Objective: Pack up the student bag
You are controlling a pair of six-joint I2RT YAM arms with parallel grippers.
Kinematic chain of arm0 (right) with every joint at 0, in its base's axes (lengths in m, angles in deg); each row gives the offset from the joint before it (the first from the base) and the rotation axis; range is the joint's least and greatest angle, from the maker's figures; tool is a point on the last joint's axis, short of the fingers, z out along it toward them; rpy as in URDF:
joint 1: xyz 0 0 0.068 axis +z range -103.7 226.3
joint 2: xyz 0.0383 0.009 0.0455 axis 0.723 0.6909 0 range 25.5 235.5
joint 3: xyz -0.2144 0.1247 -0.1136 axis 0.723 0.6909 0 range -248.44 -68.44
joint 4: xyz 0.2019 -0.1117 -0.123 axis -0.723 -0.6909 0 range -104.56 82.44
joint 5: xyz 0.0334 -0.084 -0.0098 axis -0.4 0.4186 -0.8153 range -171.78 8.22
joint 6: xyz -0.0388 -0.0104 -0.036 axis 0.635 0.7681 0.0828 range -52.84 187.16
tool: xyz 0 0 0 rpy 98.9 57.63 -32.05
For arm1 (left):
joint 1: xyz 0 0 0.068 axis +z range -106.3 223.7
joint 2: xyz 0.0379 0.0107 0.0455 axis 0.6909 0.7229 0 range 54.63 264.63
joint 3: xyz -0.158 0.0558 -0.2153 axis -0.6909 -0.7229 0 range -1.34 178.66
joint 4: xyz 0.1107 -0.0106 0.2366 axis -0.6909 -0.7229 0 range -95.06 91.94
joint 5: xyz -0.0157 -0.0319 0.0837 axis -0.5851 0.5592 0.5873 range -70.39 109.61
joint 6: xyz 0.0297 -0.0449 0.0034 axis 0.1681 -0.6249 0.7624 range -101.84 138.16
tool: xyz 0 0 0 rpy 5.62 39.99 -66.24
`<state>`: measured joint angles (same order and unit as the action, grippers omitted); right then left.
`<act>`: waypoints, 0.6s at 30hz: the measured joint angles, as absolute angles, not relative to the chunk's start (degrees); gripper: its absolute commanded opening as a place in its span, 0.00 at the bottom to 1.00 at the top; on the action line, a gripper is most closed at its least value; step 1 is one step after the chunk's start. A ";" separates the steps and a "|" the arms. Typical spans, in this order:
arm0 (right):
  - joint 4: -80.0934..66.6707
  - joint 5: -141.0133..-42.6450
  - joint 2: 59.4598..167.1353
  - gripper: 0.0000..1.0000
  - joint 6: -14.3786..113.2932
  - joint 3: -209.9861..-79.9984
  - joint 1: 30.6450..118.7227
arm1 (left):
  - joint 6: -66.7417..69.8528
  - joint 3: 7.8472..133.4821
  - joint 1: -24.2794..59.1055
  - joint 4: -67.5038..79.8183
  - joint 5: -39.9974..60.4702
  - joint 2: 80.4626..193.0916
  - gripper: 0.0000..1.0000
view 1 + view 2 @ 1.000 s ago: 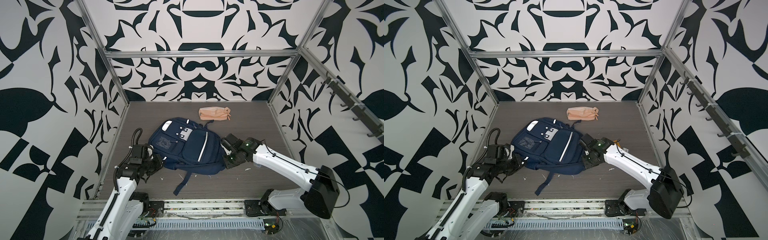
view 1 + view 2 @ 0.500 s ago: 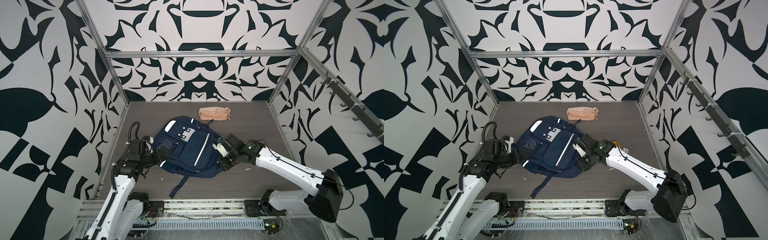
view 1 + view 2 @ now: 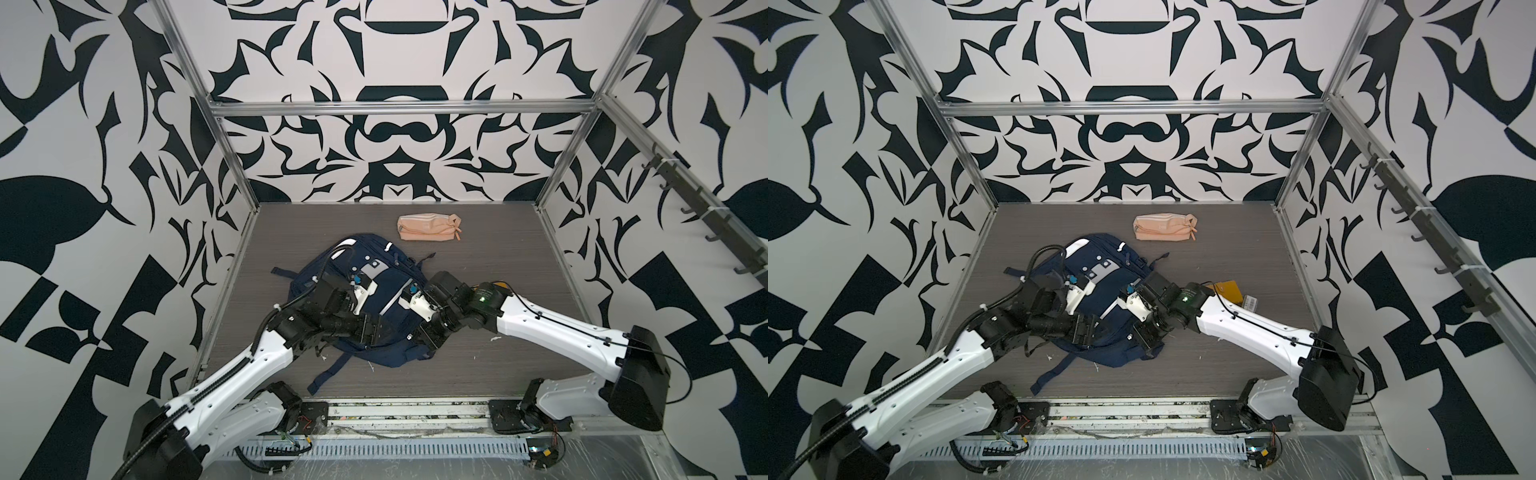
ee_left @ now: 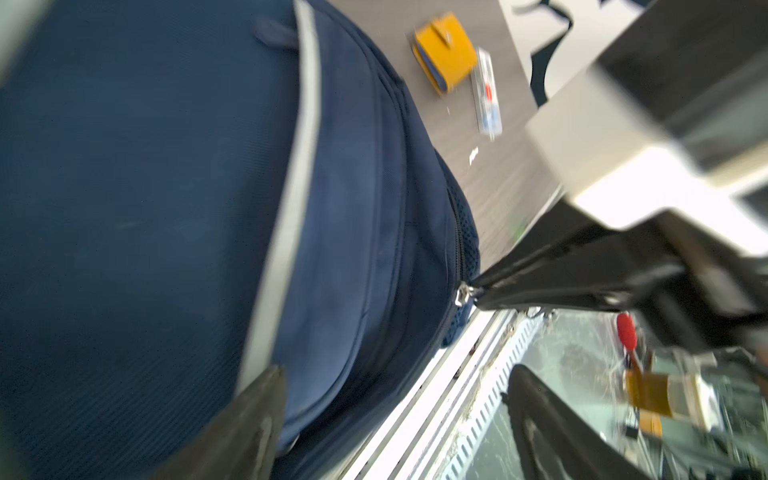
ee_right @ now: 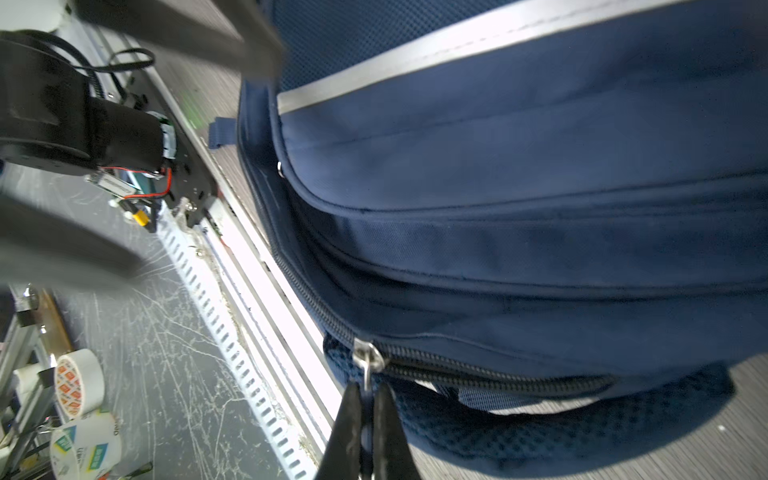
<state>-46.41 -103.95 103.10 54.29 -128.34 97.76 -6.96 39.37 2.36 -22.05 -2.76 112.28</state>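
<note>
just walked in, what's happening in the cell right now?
Two arms are working on the student bag, lying flat on the table. The right gripper is shut on a metal zipper pull at the bag's edge. The left gripper hangs open over the bag, holding nothing. A peach pouch and a yellow wallet lie on the table, not packed.

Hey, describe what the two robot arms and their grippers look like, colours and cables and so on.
Both arms have white shells with black joints and bases. The left arm carries a ribbed black cable conduit; the right arm has a thin black wire clipped along it and a green light near its wrist. The left gripper and right gripper have dark, tapering fingers.
</note>
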 measured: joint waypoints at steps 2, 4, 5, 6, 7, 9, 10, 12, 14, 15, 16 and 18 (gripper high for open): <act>-46.08 -104.30 103.10 0.00 54.25 -128.60 97.76 | -6.66 39.44 0.55 -19.82 -2.81 115.69 0.86; -45.87 -104.39 103.10 0.00 54.21 -128.71 97.76 | -6.24 39.61 -0.77 -17.99 -2.94 118.82 0.86; -45.89 -104.41 103.10 0.00 54.12 -128.71 97.76 | -6.00 39.70 -1.29 -17.05 -2.96 120.24 0.86; -45.93 -104.37 103.10 0.00 54.01 -128.71 97.76 | -5.85 39.72 -1.68 -16.28 -2.96 121.27 0.86; -45.98 -104.34 103.10 0.00 53.92 -128.71 97.76 | -5.67 39.79 -2.03 -15.67 -2.96 122.27 0.86; -46.30 -104.21 103.10 0.00 53.75 -128.71 97.76 | -5.21 39.92 -2.38 -14.77 -2.96 123.39 0.83; -46.37 -104.06 103.10 0.00 53.62 -128.71 97.76 | -4.84 39.96 -2.47 -14.49 -2.92 123.65 0.81; -46.15 -103.91 103.10 0.00 53.35 -128.71 97.76 | -4.01 40.01 -2.60 -14.03 -2.68 123.76 0.76; -45.89 -103.67 103.10 0.00 53.09 -128.71 97.76 | -3.18 40.01 -2.78 -13.59 -2.33 123.76 0.71; -45.84 -103.60 103.10 0.00 52.87 -128.71 97.76 | -2.83 40.01 -2.86 -13.44 -2.15 123.76 0.70; -45.87 -103.56 103.10 0.00 52.59 -128.71 97.76 | -2.53 40.03 -2.97 -13.31 -1.91 123.76 0.69; -45.89 -103.47 103.10 0.00 52.20 -128.71 97.76 | -1.65 40.07 -3.34 -13.24 -1.34 123.74 0.67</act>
